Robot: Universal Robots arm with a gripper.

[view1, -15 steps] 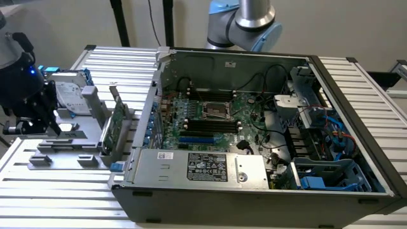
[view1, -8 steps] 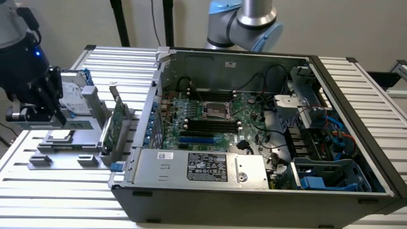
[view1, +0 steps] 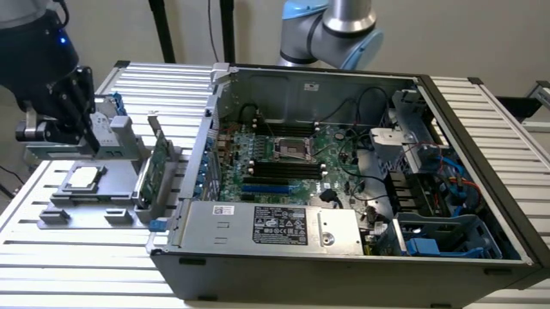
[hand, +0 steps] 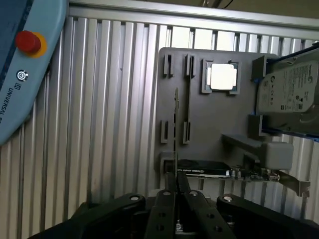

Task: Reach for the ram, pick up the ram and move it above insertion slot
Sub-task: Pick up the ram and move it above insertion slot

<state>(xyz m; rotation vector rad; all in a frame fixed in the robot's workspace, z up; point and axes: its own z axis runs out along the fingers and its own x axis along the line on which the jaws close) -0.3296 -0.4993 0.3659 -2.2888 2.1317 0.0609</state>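
Moving the ram is the step judged in hand: the gripper [hand: 178,191] holds the ram [hand: 175,119] above the gray fixture [hand: 209,129]. Its grip is closed. Careful alignment is needed.

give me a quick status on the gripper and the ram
Gripper low over the grey holder tray, fingers closed on the ram. Ram lifted out of its tray slot. Expansion card close beside the fingers.
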